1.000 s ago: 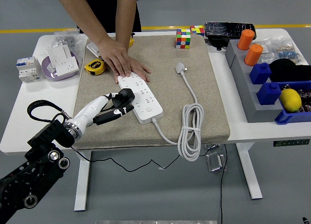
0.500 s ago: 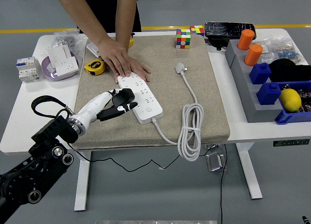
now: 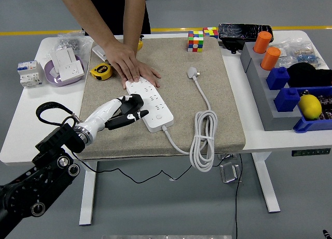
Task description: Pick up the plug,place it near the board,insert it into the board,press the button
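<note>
From the head view, a person's hand (image 3: 136,69) is pressing flat on the white power strip (image 3: 150,104) on the tan mat (image 3: 218,94), beside a yellow tape measure (image 3: 100,71). The left hand (image 3: 124,113) is gripping the black plug (image 3: 135,103) at the strip's left edge, at about the same height as half a second ago.

Even, bright overhead light falls across the white table (image 3: 36,126), casting only soft, short shadows beneath the coiled cable (image 3: 203,138) and the person's hand (image 3: 134,69). The frame is sharp throughout, without glare; straight edges bow slightly toward the corners.
</note>
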`<action>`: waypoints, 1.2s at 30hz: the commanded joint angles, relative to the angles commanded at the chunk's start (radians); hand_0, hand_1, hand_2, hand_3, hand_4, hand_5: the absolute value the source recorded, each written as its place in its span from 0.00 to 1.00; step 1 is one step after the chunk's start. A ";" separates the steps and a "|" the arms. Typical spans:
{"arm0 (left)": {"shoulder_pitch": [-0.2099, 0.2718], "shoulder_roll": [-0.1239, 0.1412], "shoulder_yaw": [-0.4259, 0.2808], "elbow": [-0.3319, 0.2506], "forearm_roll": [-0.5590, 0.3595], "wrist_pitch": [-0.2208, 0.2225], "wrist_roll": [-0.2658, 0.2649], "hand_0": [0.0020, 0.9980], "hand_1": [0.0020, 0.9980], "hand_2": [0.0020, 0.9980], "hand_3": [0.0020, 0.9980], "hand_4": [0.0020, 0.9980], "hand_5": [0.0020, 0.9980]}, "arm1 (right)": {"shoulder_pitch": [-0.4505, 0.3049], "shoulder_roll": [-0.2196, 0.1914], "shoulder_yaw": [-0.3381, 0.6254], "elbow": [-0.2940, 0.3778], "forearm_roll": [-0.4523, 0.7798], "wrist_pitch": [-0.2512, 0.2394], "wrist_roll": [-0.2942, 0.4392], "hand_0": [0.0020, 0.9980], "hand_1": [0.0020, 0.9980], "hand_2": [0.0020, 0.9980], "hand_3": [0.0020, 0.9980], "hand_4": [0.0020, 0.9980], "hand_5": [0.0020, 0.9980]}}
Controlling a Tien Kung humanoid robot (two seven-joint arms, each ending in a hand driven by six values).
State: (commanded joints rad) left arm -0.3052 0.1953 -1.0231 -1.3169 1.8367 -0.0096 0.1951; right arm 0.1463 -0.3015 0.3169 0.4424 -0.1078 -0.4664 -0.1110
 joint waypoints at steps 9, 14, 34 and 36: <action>-0.005 -0.001 0.007 0.008 -0.002 0.000 -0.002 1.00 1.00 0.97 0.91 1.00 1.00 | 0.002 -0.001 0.000 0.000 0.000 0.000 0.000 0.96 0.85 0.78 0.80 1.00 1.00; -0.017 0.003 0.022 0.017 0.001 0.002 -0.005 1.00 1.00 0.97 0.91 1.00 1.00 | -0.001 -0.002 -0.004 0.000 0.001 0.000 0.000 0.96 0.85 0.78 0.80 1.00 1.00; -0.075 0.014 0.091 0.044 0.016 0.013 -0.021 1.00 0.99 0.96 0.90 1.00 1.00 | -0.001 -0.003 -0.011 0.001 0.001 0.000 0.000 0.96 0.85 0.78 0.80 1.00 1.00; -0.084 0.015 0.099 0.050 0.017 0.013 -0.023 1.00 0.99 0.96 0.90 1.00 1.00 | 0.000 -0.003 -0.011 0.001 0.000 0.000 0.000 0.96 0.85 0.78 0.80 1.00 1.00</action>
State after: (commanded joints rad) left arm -0.3889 0.2104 -0.9240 -1.2672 1.8535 0.0032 0.1723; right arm 0.1462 -0.3048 0.3062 0.4435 -0.1077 -0.4667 -0.1113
